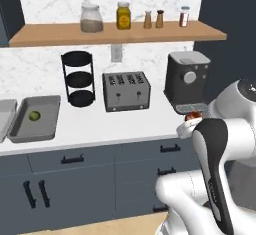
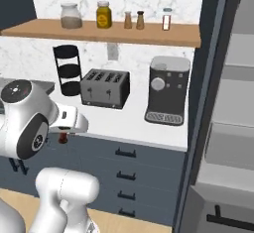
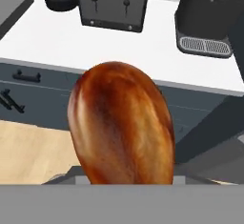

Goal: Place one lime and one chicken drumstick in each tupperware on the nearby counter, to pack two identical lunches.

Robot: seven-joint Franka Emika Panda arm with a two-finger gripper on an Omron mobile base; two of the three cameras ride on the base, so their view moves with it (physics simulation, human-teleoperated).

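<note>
- The gripper [image 1: 192,120] is closed on the chicken drumstick [image 3: 121,125], carried off the front edge of the counter [image 1: 100,126] by the coffee machine [image 1: 186,78].
- The plump end fills the hand view, so the grip probably sits nearer the bone end, though the fingers are hidden.
- The drumstick looks light, firm and glossy, so likely slippery; gripping across its thick middle seems safest.
- One tupperware [image 1: 22,129] holds a lime [image 1: 34,115].
</note>
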